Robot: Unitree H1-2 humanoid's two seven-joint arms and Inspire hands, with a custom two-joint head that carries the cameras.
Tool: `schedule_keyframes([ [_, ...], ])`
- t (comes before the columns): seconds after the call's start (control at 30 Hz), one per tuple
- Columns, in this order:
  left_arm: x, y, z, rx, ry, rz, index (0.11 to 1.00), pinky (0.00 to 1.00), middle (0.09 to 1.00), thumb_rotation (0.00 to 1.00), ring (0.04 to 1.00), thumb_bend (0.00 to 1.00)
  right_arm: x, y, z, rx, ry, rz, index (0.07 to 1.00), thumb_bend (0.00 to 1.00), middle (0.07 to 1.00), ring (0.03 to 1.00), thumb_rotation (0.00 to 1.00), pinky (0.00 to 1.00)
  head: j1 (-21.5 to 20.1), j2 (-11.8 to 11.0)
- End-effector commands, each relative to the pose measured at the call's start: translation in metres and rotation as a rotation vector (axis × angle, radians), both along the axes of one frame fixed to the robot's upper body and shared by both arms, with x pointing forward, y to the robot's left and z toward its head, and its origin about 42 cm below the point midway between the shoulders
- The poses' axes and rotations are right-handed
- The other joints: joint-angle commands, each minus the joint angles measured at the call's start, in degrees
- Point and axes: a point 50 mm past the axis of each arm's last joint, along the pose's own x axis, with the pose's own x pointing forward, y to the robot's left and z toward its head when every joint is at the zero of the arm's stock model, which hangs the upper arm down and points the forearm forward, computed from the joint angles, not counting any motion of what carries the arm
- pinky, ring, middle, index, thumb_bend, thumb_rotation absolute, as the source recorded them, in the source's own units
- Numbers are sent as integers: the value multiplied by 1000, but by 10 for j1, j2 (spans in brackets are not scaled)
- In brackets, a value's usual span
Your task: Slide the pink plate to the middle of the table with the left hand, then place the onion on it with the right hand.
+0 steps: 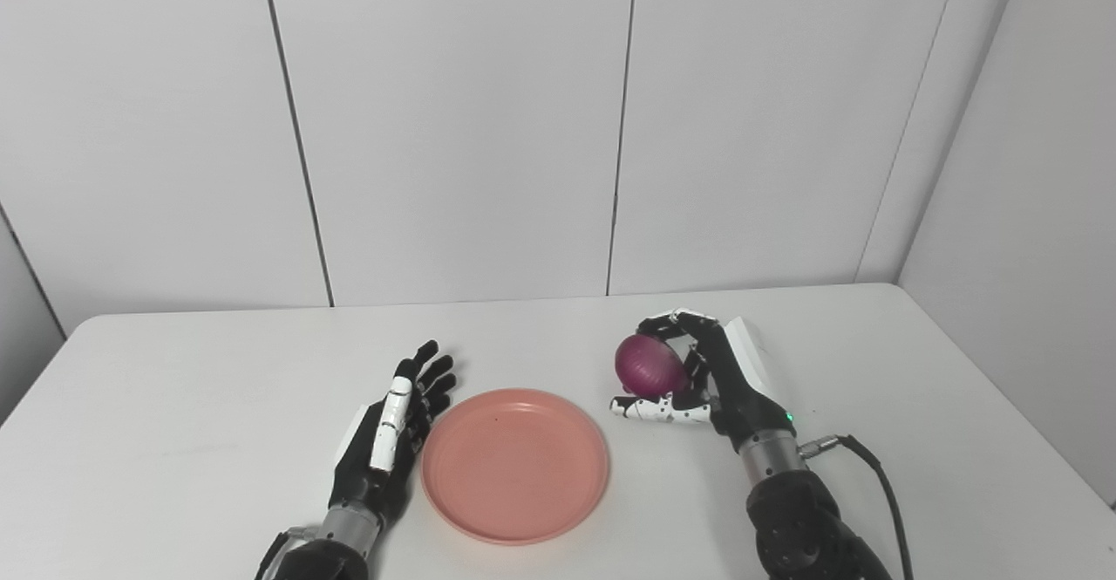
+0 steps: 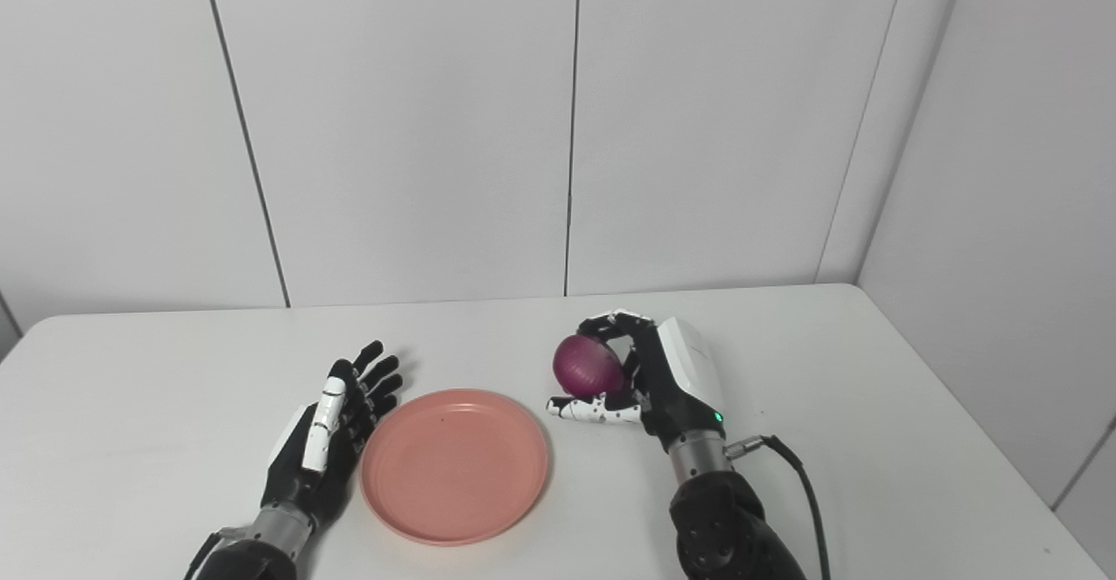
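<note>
I see the pink plate (image 1: 514, 465) lying flat near the table's (image 1: 174, 406) front edge. Just left of the plate, my left hand (image 1: 388, 432) rests with fingers spread, holding nothing, its forearm cut off by the frame. Just right of the plate, my right hand (image 1: 711, 375) grips the purple onion (image 1: 649, 365), hiding its far side. Both views match; no writing shows.

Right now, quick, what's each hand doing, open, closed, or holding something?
Left hand: open, holding nothing, beside the pink plate.
Right hand: closed on the red onion, to the right of the plate.
</note>
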Motion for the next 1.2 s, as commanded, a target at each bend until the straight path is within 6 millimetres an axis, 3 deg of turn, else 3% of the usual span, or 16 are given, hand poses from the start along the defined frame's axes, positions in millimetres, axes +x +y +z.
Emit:
schedule_keyframes([
  [0.0,5,-11,14,-10,-50,-6,938,966,941,1000,936,615,10,15,25,8,-105,79,499,516,441,281,0,197,7,1],
  [0.17,4,-17,15,-13,-51,-10,941,972,944,1000,939,616,15,36,19,-13,-89,139,504,514,419,284,0,197,22,-1],
  [0.3,4,-18,16,-7,-60,-11,938,972,942,1000,940,609,17,50,14,-43,-86,173,486,520,468,188,0,121,28,-3],
  [0.43,4,-18,15,-4,-63,-13,936,969,940,1000,939,610,20,62,10,-43,-74,217,504,514,429,313,0,232,31,-4],
  [0.5,4,-19,15,-6,-62,-12,932,966,938,1000,938,616,21,67,7,-49,-70,237,490,518,466,298,0,223,31,-4],
  [0.57,4,-19,15,-7,-64,-12,929,963,938,1000,938,616,22,70,5,-57,-64,252,508,511,406,310,0,238,31,-3],
  [0.67,4,-20,15,-2,-68,-13,929,955,939,1000,938,612,23,77,0,-87,-66,275,513,510,401,320,0,249,31,-4],
  [0.77,4,-21,15,1,-71,-16,932,948,941,1000,939,605,25,82,-8,-123,-78,289,489,518,467,293,0,223,32,-5],
  [0.87,4,-21,15,-3,-69,-16,936,951,945,1000,944,605,27,86,-15,-132,-61,314,516,511,411,321,0,248,33,-4],
  [1.17,4,-20,15,5,-74,-19,943,956,950,1000,946,611,26,92,-26,-207,-69,342,527,511,415,371,0,315,33,-3],
])
